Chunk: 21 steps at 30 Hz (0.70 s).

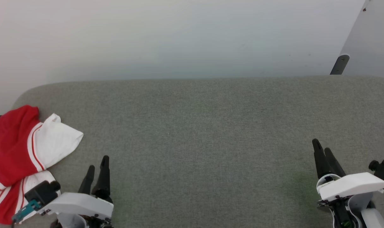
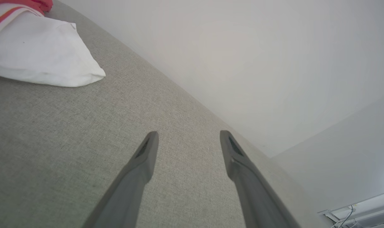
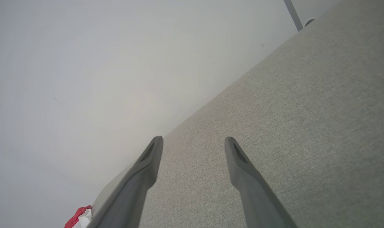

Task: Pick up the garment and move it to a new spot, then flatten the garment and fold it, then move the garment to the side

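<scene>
One garment (image 1: pixel 14 152) bunched on grey pad (image 1: pixel 195 126), perhaps cushion; left claw (image 1: pixel 98 162), right claw (image 1: pixel 321 145) both spread, empty.

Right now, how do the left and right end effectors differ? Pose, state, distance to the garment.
The left end effector sits just beside the garment, whose white panel lies close in the left wrist view. The right end effector is far across the grey surface from it. The left fingers lean toward the head view's right, while the right fingers lean toward its left. Shared: both are open and both are empty.
</scene>
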### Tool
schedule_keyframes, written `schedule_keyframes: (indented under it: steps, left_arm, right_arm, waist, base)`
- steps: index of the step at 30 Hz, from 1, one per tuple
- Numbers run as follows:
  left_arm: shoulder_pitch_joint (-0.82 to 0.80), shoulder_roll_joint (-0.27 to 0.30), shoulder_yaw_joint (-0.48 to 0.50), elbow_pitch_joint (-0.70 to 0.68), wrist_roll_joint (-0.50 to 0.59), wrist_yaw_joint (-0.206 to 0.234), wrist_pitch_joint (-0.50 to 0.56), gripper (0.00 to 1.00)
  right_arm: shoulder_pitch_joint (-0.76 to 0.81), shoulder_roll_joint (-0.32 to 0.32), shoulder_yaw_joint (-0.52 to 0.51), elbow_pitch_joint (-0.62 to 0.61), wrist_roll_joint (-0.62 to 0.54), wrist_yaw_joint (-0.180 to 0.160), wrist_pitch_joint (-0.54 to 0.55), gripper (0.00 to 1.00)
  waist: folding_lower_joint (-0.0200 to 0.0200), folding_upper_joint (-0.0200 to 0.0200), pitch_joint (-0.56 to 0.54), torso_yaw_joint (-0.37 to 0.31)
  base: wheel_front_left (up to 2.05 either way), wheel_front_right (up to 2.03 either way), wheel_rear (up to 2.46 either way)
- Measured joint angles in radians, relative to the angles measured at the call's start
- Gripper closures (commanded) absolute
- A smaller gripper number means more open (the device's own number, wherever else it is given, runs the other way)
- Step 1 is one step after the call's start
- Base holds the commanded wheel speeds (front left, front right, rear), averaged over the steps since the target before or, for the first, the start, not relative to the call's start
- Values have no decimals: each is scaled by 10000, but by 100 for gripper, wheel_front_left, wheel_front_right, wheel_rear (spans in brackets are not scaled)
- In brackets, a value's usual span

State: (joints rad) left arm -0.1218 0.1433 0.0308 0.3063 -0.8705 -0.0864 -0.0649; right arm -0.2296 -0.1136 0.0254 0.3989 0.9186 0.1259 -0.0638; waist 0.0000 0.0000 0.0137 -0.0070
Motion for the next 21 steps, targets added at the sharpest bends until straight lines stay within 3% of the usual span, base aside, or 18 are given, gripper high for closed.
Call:
schedule_keyframes:
  steps: [21]
  left_arm:
    - [-68, 397, -251, -495, 2754, 117, -646, 0]
  right_arm:
    - [-465, 33, 40, -69, -3678, 12, -644, 0]
  waist:
    - [0, 0, 60, -74]
  base:
    - [0, 0, 0]
